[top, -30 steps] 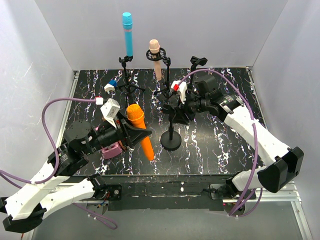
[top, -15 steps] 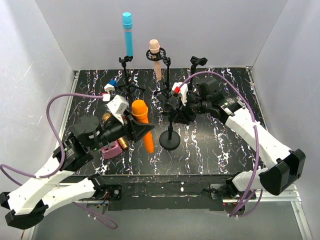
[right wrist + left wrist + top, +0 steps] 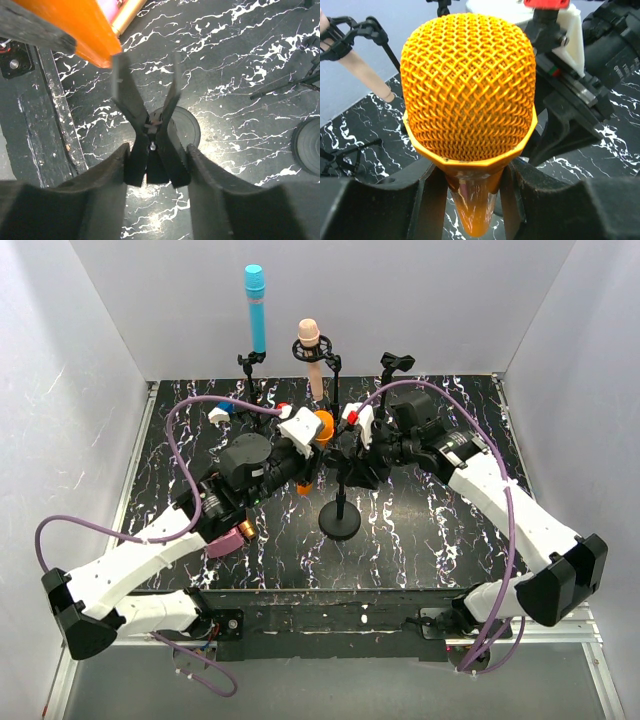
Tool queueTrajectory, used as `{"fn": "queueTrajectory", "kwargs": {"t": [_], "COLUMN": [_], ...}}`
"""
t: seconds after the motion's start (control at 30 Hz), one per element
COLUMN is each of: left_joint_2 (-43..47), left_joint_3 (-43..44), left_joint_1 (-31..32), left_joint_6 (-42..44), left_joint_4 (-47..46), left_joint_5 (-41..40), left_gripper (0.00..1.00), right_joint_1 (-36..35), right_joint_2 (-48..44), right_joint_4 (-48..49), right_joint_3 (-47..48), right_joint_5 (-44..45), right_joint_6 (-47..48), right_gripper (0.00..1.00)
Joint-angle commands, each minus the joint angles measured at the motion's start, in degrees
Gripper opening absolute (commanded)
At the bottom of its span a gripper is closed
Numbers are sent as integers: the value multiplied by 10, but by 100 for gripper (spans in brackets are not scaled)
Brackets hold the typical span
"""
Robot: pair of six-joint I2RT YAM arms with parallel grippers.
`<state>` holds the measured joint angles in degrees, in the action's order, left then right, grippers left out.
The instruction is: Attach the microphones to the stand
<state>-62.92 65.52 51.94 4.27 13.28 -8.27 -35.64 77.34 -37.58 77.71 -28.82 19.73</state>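
My left gripper (image 3: 308, 443) is shut on the orange microphone (image 3: 321, 427) and holds it in the air, right next to the clip of the front stand (image 3: 341, 522). In the left wrist view the mesh head (image 3: 469, 82) fills the frame, with the body (image 3: 472, 200) pinched between my fingers. My right gripper (image 3: 349, 456) is shut on the stand's clip (image 3: 149, 122), whose prongs are spread open. The orange microphone's tail (image 3: 75, 30) hangs just beside those prongs. The cyan microphone (image 3: 256, 308) and the pale pink microphone (image 3: 311, 353) stand in clips at the back. The golden-brown microphone (image 3: 244, 530) lies on the table.
A flat pink box (image 3: 224, 544) lies beside the golden-brown microphone under my left arm. An empty stand with a clip (image 3: 396, 363) is at the back right. Another round stand base (image 3: 307, 145) sits near the front stand. Grey walls enclose three sides.
My left arm has carried the orange microphone back, right and slightly down to the front stand's clip. My right gripper has stayed on the clip.
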Motion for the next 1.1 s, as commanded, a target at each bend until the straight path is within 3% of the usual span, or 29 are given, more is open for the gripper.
{"fn": "queueTrajectory", "kwargs": {"t": [0.0,0.27,0.3,0.57,0.7,0.8,1.07], "left_joint_2": [-5,26,28,49,63,73,82], "left_joint_3": [38,17,15,5,-5,-11,-12], "left_joint_1": [-3,-4,-4,-4,-4,-3,-4], "left_joint_6": [37,23,22,14,8,7,-3], "left_joint_4": [-50,-51,-49,-46,-49,-53,-49], "left_joint_5": [-16,-3,-2,6,11,12,21], "left_gripper": [0,0,0,0,0,0,0], "right_joint_1": [0,18,21,72,91,91,102], "right_joint_2": [20,36,37,11,-36,-87,-69], "right_joint_4": [-28,-40,-45,-27,44,169,353], "right_joint_3": [35,57,60,43,-17,-104,-180], "right_joint_5": [-19,-60,-67,-162,-214,-229,-267], "right_joint_6": [1,15,20,49,58,58,19], "right_gripper": [52,69,77,85,86,90,91]}}
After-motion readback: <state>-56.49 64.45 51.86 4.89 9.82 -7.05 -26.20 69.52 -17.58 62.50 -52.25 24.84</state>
